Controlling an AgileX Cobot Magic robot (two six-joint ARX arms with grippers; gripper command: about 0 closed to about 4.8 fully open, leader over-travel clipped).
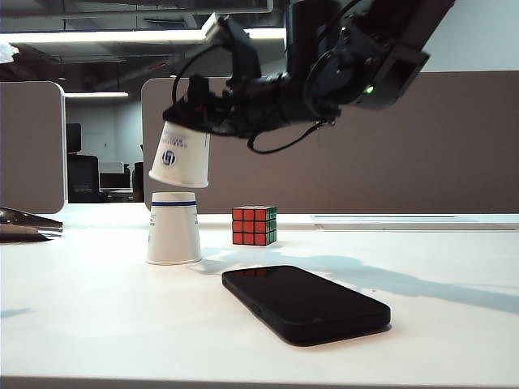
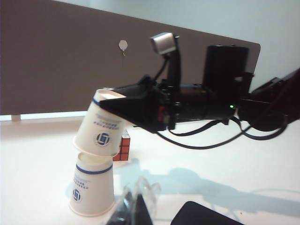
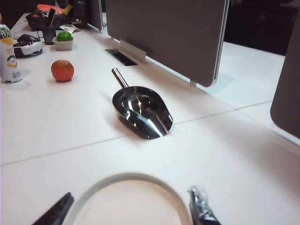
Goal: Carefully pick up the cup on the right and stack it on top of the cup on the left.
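— What do we see on the white table (image 1: 97, 324)?

— We see the right gripper (image 1: 188, 113) reaching in from the upper right, its fingers pinching a paper cup (image 1: 180, 154) by the base; the held cup hangs upside down and tilted, high at the left of the scene, directly above a second cup (image 1: 173, 228) that stands upside down on the table; in the exterior view a narrow gap shows between the two, while from the left wrist view the held cup's (image 2: 101, 129) rim appears to meet the base of the standing cup (image 2: 91, 190); we cannot tell which is true.

— And the grip itself?

— From the right wrist view we see the cup's round base (image 3: 129, 199) sitting between the two dark fingers (image 3: 54, 213), one on either side; beyond it a metal scoop (image 3: 140, 112) lies on the table, with an orange fruit (image 3: 62, 70) farther off.

— Where is the left gripper (image 2: 133, 208)?

— We see only its fingertips, low and near in the left wrist view, close together and just beside the standing cup, touching nothing we can make out; they are fully pressed together.

— Anything else?

— A Rubik's cube (image 1: 255, 225) sits right of the standing cup and farther back; a black phone (image 1: 304, 304) lies flat nearer us, right of the cups and well apart from them.
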